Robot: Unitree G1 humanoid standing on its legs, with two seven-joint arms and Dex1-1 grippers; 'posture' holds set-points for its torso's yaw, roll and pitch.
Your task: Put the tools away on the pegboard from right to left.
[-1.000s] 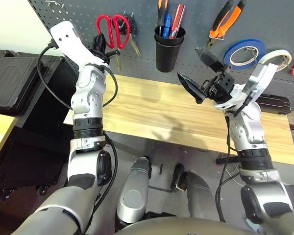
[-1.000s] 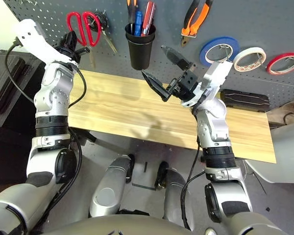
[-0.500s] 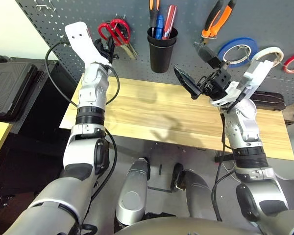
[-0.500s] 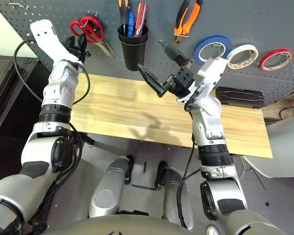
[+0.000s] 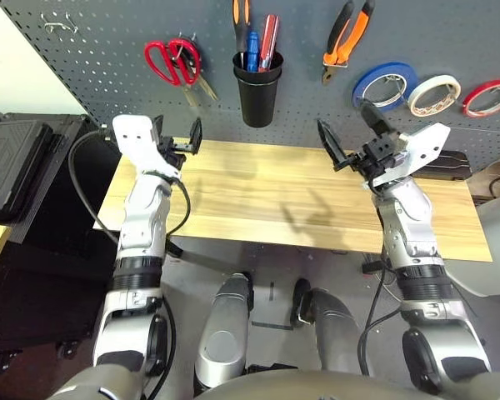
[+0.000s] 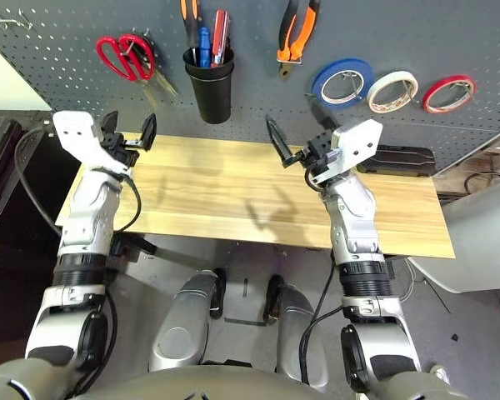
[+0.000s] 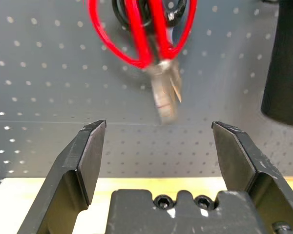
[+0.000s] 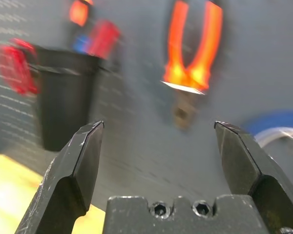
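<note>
Left gripper [image 5: 177, 139]: fingers [image 7: 86, 157] spread wide, nothing between them, hovering over the table's [image 5: 258, 200] left back corner, aimed at the pegboard [image 5: 317, 75]. Right gripper [image 5: 348, 137]: fingers [image 8: 76, 168] spread just as wide, empty too, above the right half of the table, also facing the board. Straight ahead of the left gripper, hanging on a hook: red scissors [image 5: 172, 62], handles up, blades down and slightly tilted, overlapping a pair of black scissors on the same spot; blurred in the left wrist view [image 7: 149, 34]. Just right of them, a black cup [image 5: 257, 86] fixed to the board, holding the screwdriver [image 5: 241, 21] with the orange-black handle, beside a blue-handled and a red-handled tool. Further right, pliers [image 5: 347, 37] hanging handles up, jaws down; seen blurred between the fingers in the right wrist view [image 8: 191, 53]. Right of the pliers, a row of three tape rolls on hooks: blue [image 5: 384, 85], then the white roll [image 5: 433, 94], then red [image 5: 488, 97] nearest the board's right edge. Blue and white rolls just touching or nearly so; cannot tell which. Table bare wood, with only faint shadows of the arms on it. Dark cases at the far left, beyond the table, and a dark box behind the right forearm at the table's back edge.
</note>
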